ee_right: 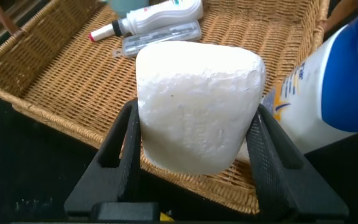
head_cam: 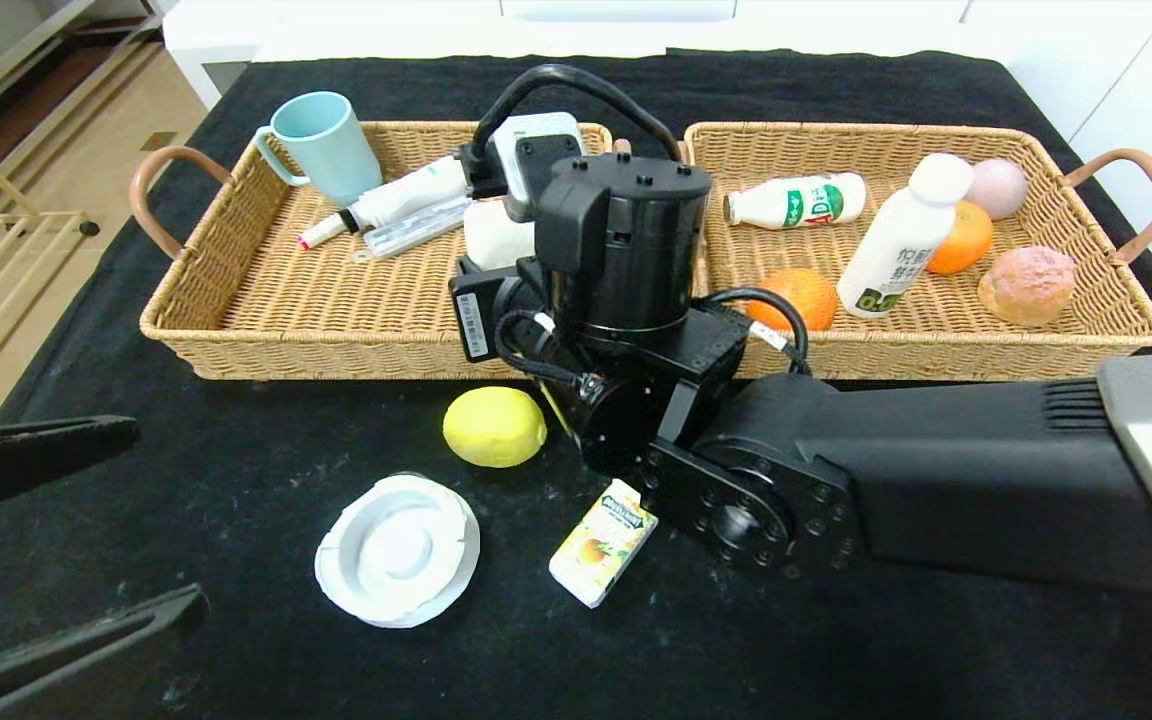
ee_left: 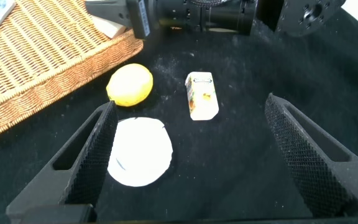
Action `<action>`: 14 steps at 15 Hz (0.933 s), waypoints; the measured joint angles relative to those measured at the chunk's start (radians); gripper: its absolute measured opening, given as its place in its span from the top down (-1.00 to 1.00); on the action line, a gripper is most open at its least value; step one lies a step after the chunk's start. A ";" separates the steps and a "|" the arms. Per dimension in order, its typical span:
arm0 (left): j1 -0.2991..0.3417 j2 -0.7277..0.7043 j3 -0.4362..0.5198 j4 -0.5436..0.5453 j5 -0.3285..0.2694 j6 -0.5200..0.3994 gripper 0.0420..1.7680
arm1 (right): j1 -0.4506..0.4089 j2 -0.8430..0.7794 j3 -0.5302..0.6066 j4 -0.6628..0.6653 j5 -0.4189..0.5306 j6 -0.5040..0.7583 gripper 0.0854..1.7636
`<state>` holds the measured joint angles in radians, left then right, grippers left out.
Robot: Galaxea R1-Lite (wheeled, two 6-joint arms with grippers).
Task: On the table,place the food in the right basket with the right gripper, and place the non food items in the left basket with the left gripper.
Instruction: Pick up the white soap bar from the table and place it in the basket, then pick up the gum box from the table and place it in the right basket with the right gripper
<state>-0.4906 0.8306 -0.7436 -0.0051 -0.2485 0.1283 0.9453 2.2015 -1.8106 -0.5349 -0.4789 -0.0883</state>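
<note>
The right pincer [ee_right: 194, 155] is closed on a white, rough-surfaced block [ee_right: 197, 106], its two fingers [ee_right: 124, 146] pressing the block's opposite sides. It holds the block above the near rim of the left basket [head_cam: 236, 330], close to where the two baskets meet. The block looks light and somewhat spongy, like a foam bun or a steamed roll, so a gentle squeeze across its wide middle should be enough; a harder one might dent it. Whether it is food I cannot tell for sure.

The left pincer [ee_left: 194, 155] hangs wide open and empty over the near part of the table [head_cam: 236, 640], above a white lid [ee_left: 140, 151], with a lemon [ee_left: 130, 85] and a small juice carton [ee_left: 202, 95] just beyond. The lemon is round and smooth and could roll. The carton lies flat, stiff and light, best taken across its narrow sides.

In the head view the right arm [head_cam: 836, 480] hides the pincer and most of the block. A white and blue bottle [ee_right: 328, 93] beside the block in the wrist view is cut off at the edge. The right basket [head_cam: 1086, 330] already holds oranges, bottles and a bun.
</note>
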 joint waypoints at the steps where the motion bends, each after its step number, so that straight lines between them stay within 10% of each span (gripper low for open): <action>1: 0.000 0.000 0.000 0.000 0.000 0.000 -0.94 | -0.002 0.005 -0.002 -0.005 0.000 -0.001 -0.15; 14: -0.002 0.004 0.012 0.000 -0.003 0.006 -0.94 | -0.003 0.006 -0.004 -0.005 -0.001 -0.013 -0.69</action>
<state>-0.4926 0.8345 -0.7317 -0.0053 -0.2519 0.1345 0.9419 2.2072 -1.8147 -0.5396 -0.4796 -0.1009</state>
